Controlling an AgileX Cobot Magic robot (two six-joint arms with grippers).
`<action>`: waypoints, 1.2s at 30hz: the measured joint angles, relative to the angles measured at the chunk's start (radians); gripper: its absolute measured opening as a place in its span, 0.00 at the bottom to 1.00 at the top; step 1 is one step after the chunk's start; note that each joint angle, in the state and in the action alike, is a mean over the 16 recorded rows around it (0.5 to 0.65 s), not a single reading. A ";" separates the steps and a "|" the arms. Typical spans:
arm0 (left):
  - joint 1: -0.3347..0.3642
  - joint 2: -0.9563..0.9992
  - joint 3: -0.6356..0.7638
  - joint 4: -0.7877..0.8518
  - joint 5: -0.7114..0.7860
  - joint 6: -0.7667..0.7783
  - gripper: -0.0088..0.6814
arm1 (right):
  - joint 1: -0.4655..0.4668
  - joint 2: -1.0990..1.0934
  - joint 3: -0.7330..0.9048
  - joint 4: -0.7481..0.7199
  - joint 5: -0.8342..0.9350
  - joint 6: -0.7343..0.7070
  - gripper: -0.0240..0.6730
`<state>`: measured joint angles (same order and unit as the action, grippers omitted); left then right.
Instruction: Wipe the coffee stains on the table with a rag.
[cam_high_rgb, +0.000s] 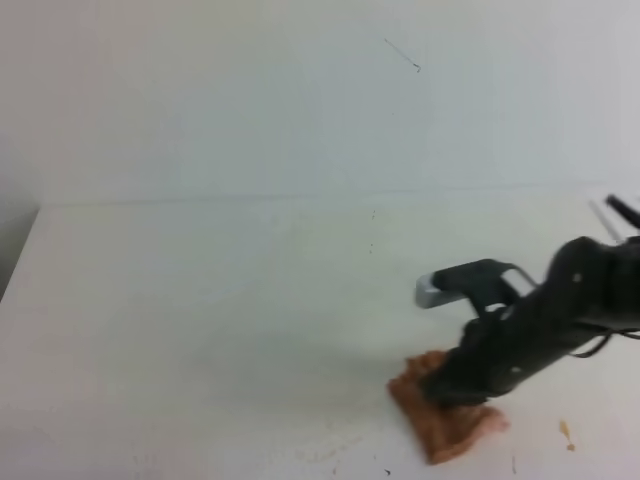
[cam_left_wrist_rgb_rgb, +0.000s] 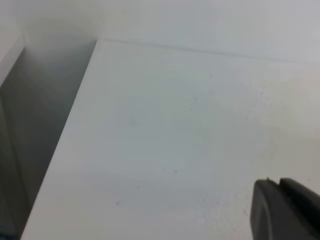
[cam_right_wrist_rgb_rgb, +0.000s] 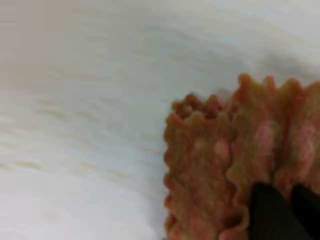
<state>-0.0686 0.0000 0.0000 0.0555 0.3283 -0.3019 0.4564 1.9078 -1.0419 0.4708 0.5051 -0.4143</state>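
One rag (cam_high_rgb: 445, 420), one table (cam_high_rgb: 200, 300), a few coffee marks (cam_high_rgb: 567, 432), one arm (cam_high_rgb: 560, 310) in view.

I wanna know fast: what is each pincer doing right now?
Left pincer: two dark fingers show, close together.
Right pincer: closed on the rag.

Wrinkled cloth rag (cam_right_wrist_rgb_rgb: 220, 165); table (cam_high_rgb: 200, 300) seemingly matt.

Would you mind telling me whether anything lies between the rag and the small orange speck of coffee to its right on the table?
Nothing visible does. The right gripper presses the rag onto the table, and the stretch of white surface between the rag's right edge and the coffee speck shows bare in the high view.
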 joint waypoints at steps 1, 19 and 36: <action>0.000 0.000 0.000 0.000 0.000 0.000 0.01 | 0.034 0.019 -0.024 0.036 0.000 -0.015 0.04; 0.000 0.000 0.000 0.000 0.000 0.000 0.01 | 0.236 0.227 -0.390 -0.252 0.115 0.188 0.04; 0.000 0.000 0.000 0.000 0.000 0.000 0.01 | -0.172 -0.118 -0.218 -0.513 0.210 0.323 0.04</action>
<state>-0.0686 0.0000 0.0000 0.0555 0.3283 -0.3019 0.2844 1.7893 -1.2599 -0.0423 0.7152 -0.0916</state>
